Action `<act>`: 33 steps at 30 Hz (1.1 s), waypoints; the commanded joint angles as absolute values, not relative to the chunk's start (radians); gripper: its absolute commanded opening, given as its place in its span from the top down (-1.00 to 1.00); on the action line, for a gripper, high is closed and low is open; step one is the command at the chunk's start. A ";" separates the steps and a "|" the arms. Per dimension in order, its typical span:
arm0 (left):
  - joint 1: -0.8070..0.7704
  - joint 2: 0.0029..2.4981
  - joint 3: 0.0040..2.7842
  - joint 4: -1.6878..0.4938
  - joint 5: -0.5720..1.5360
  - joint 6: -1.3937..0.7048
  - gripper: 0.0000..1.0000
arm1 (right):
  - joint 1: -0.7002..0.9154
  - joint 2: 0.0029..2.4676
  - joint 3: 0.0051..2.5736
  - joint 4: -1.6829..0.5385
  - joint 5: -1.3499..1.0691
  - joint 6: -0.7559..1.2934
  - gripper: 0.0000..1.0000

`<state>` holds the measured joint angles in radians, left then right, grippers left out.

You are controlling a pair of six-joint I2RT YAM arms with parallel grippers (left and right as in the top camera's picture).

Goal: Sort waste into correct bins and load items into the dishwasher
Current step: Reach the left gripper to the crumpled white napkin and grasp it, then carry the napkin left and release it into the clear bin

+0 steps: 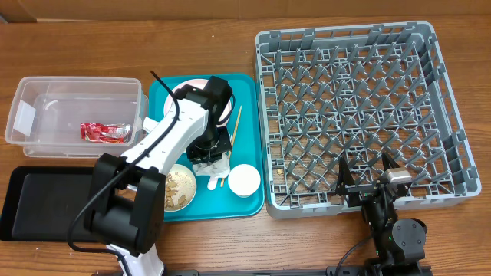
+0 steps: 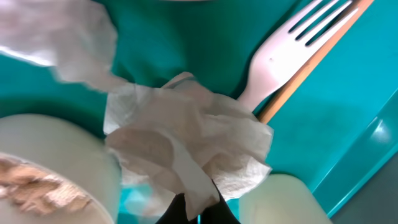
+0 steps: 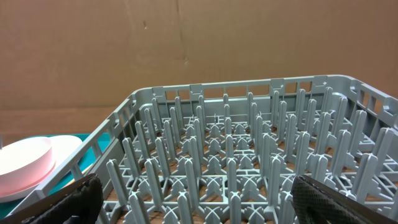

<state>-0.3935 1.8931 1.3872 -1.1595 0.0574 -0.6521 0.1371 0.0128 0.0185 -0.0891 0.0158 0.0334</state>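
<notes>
Two arms are working at the table (image 1: 230, 245), one on each side. The left claw (image 2: 196, 210) is reaching down onto the teal tray (image 1: 249, 96) and is pinching a crumpled napkin (image 2: 186, 143). Its dark fingertips are closing together on a fold of the paper at the napkin's near edge. The napkin is sitting on the teal tray, between a bowl (image 1: 180, 188) and a cup (image 1: 244, 179). It is touching the handle of a fork (image 2: 280, 56). A chopstick (image 2: 317, 59) is lying just beside the fork, along the same line. The bowl is holding beige scraps (image 2: 37, 180). A plate (image 3: 25, 165) is resting at the far end of the teal tray, with the left arm hiding part of it in the overhead view.

The tub (image 1: 34, 115) is standing at the table's far left with a red wrapper (image 1: 105, 132) lying inside it. The black tray (image 1: 42, 203) is sitting just in front of the tub.

The right claw (image 1: 366, 175) is hovering over the near edge of the rack (image 1: 353, 46), its fingers spread wide apart and gripping nothing. The rack is standing just beside the teal tray, with only its pegs showing inside.
</notes>
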 commanded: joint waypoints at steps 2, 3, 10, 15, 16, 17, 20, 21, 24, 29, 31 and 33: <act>-0.400 1.870 1.546 -1.249 -0.004 -0.651 0.92 | 0.131 0.005 0.008 -0.081 0.024 0.033 -1.00; -0.397 1.861 1.584 -1.272 -0.012 -0.649 0.92 | 0.131 0.005 0.008 -0.081 0.024 0.032 -1.00; -0.281 1.808 1.794 -1.344 -0.011 -0.582 0.92 | 0.131 0.005 0.008 -0.081 0.024 0.033 -1.00; -0.108 1.776 1.822 -1.376 -0.007 -0.583 0.92 | 0.131 0.005 0.008 -0.081 0.024 0.033 -1.00; -0.068 1.773 1.822 -1.378 -0.009 -0.582 0.92 | 0.131 0.005 0.008 -0.081 0.024 0.033 -1.00; -0.023 1.773 1.822 -1.380 -0.008 -0.583 0.92 | 0.131 0.005 0.008 -0.081 0.024 0.033 -1.00; 0.130 1.773 1.821 -1.378 0.073 -0.583 0.92 | 0.131 0.005 0.008 -0.081 0.024 0.032 -1.00; 0.171 1.773 1.821 -1.373 0.080 -0.583 0.92 | 0.131 0.005 0.008 -0.081 0.024 0.033 -1.00; 0.294 1.773 1.821 -1.334 0.079 -0.584 0.92 | 0.131 0.005 0.008 -0.081 0.024 0.033 -1.00; 0.456 1.774 1.820 -1.211 0.059 -0.636 0.92 | 0.131 0.005 0.008 -0.081 0.024 0.033 -1.00; 0.483 1.785 1.820 -1.144 -0.014 -0.637 0.92 | 0.131 0.005 0.008 -0.081 0.024 0.033 -1.00; 0.484 1.805 1.819 -1.102 -0.068 -0.643 0.92 | 0.131 0.005 0.008 -0.081 0.024 0.033 -1.00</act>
